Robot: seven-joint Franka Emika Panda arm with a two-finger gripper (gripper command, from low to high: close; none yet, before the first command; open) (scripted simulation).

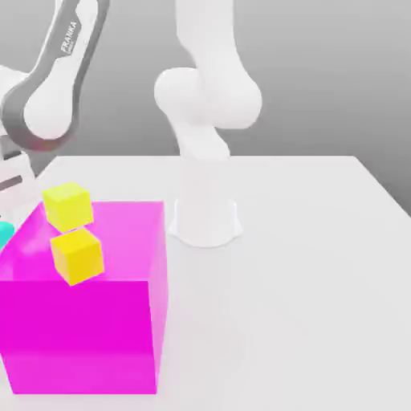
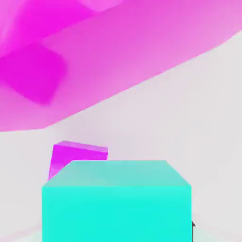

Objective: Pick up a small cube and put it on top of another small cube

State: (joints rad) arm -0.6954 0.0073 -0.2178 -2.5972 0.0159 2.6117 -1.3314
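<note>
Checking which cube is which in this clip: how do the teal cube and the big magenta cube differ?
The teal cube is cyan-green, while the big magenta cube is vivid pink-purple. The teal cube is far smaller than the big magenta cube. The big magenta cube sits on the table; the teal cube is at the hand. Both are plain, flat-faced blocks.

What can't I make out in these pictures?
- Teal cube: the hand view's edge cuts it off.
- End effector's grip: cropped by the exterior view's left edge.
- Small magenta block, hand view: partly hidden behind the teal cube.
- Big magenta cube: its far side is hidden, exterior view.
</note>
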